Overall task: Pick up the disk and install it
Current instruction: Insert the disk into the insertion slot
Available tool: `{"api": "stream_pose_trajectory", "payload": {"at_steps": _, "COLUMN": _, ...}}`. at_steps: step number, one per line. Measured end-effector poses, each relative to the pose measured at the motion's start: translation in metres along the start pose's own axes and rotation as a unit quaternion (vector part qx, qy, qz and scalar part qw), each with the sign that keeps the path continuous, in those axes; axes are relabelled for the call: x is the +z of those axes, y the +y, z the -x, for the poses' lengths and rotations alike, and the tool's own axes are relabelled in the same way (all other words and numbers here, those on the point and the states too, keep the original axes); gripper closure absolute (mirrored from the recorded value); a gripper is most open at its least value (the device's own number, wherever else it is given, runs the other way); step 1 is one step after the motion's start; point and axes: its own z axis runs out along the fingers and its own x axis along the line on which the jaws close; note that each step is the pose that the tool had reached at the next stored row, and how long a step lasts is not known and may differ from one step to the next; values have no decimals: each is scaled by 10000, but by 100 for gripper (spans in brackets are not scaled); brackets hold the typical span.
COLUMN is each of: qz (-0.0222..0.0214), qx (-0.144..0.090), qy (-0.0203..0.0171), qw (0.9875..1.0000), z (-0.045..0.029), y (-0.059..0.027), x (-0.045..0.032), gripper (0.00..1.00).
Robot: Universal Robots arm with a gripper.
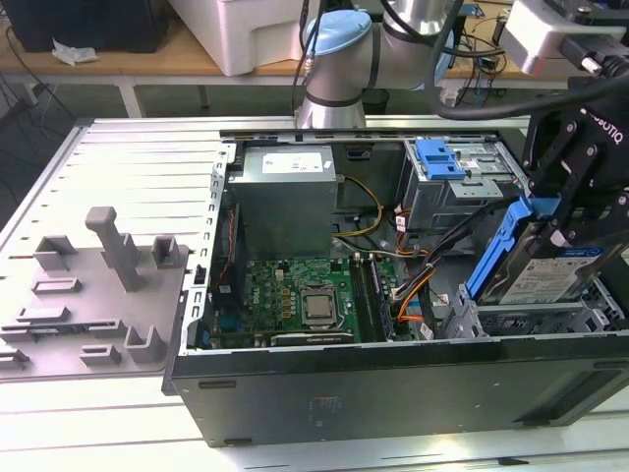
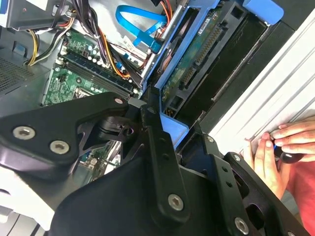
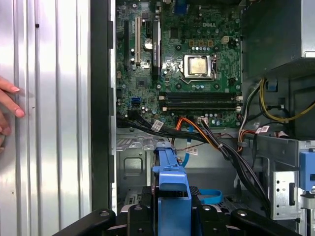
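The black gripper [image 1: 552, 218] is clenched on the upper end of the disk [image 1: 550, 280], pinching its blue carrier frame [image 1: 496, 251]. The disk hangs just below the gripper and is tilted. Its long axis slants down into the mouth of the drive cage [image 1: 511, 320], at the exterior view's right end of the open computer case [image 1: 393, 379]. The motherboard [image 1: 305, 300] lies toward the exterior view's left. A person's hand [image 2: 275, 155] rests on the ribbed surface [image 3: 54, 123] beside the case.

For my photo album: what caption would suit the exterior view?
Robot arm's gripper holds the blue-framed disk, tilted, at one end of an open computer case.
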Motion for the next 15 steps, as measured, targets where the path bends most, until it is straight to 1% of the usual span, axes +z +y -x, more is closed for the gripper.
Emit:
{"api": "stream_pose_trajectory", "payload": {"at_steps": 6, "qz": 0, "qx": 1, "qy": -1, "qw": 10000, "z": -4, "y": -1, "x": 39, "gripper": 64}}
{"api": "stream_pose_trajectory", "payload": {"at_steps": 15, "qz": 0, "qx": 2, "qy": -2, "qw": 10000, "z": -10, "y": -2, "x": 120, "gripper": 64}}
